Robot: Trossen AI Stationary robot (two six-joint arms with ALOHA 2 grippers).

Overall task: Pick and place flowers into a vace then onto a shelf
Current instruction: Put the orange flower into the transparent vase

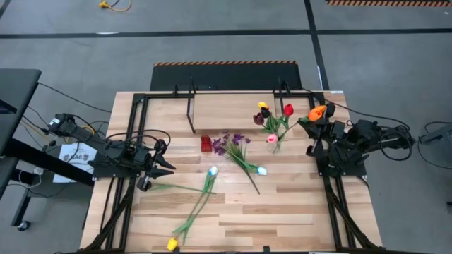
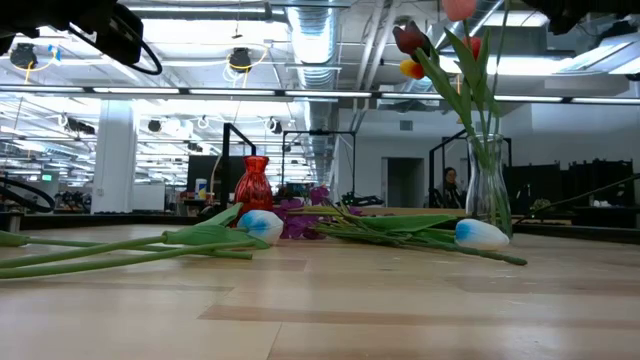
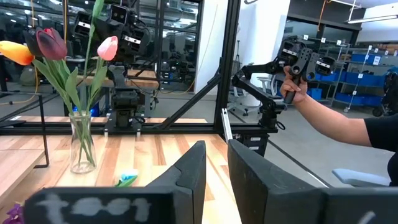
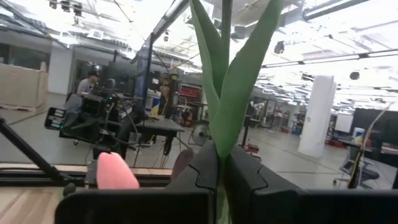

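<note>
On the table (image 1: 233, 212), several flowers (image 1: 201, 197) remained loose while the right gripper (image 4: 221, 165), beside the part-filled vase (image 2: 487, 190), clamped an orange tulip (image 1: 318, 111).

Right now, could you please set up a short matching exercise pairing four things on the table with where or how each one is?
Things:
1. orange tulip
2. glass vase
3. red vase
4. yellow tulip

States:
A. lying at the table's near edge
B. standing empty beside the purple sprig
C. clamped by its stem in the right end effector
D. upright, holding several tulips

Pairs: 1-C, 2-D, 3-B, 4-A
</note>
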